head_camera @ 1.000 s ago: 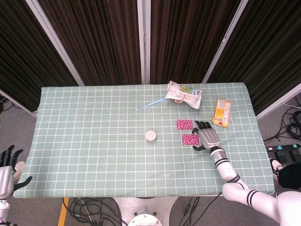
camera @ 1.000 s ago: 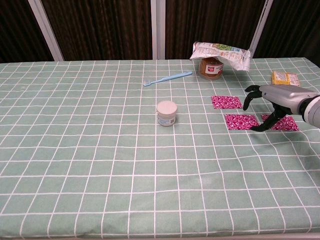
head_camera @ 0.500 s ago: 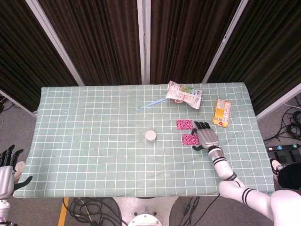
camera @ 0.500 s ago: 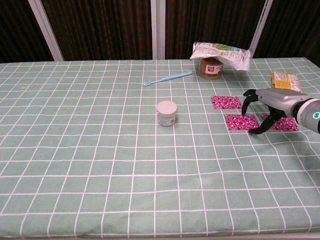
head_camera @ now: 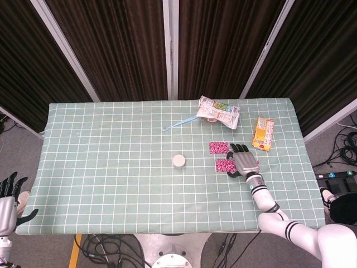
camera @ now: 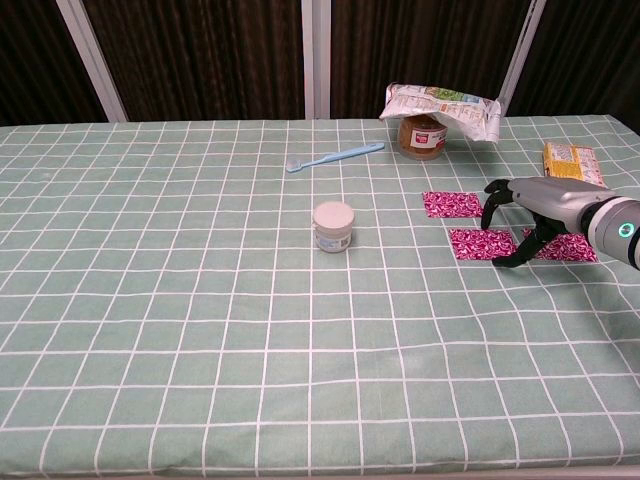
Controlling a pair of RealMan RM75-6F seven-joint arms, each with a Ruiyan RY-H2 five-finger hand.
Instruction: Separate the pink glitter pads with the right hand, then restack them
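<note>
Pink glitter pads [camera: 482, 243] lay flat and apart at centre right of the surface [camera: 200, 300] (three visible in chest view), so separation looked done. Right hand [camera: 525, 215] hovered over them, fingers spread, holding nothing, probably lining up a restack pick.

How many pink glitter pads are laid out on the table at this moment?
3. Far pad lies nearest the jar; middle pad sits left of the right hand; third pad lies partly behind that hand. Head view hides the third.
</note>
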